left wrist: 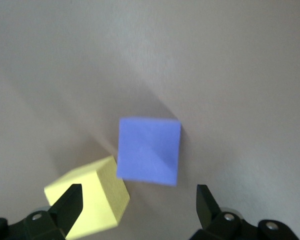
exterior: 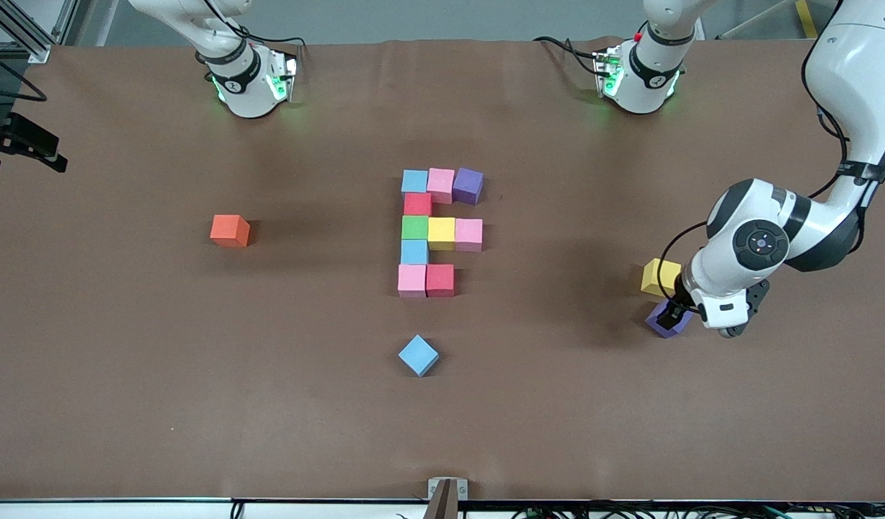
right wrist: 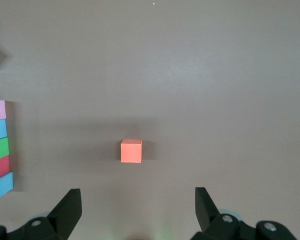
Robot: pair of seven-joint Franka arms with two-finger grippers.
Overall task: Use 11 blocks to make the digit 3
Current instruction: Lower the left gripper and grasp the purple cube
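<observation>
Now I see the orange cube (right wrist: 131, 151) under my right gripper (right wrist: 135, 210), which waits high over the desk (exterior: 125, 375) with fingers spread wide and nothing in them. Mid-desk, the unfinished digit 3 (exterior: 439, 232) lacks one cube; a loose blue cube (exterior: 418, 355) sits nearer the camera. My left gripper (left wrist: 139, 202) hangs wide open, empty, just above the purple cube (exterior: 664, 322), yellow cube (exterior: 659, 276) beside.

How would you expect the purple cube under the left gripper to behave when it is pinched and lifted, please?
The purple cube looks like matte foam, so probably light and slightly squashy. Its flat faces suggest it won't roll. It sits nearly square below the open left gripper fingers, but closing may twist it or nudge the adjacent yellow cube.
</observation>
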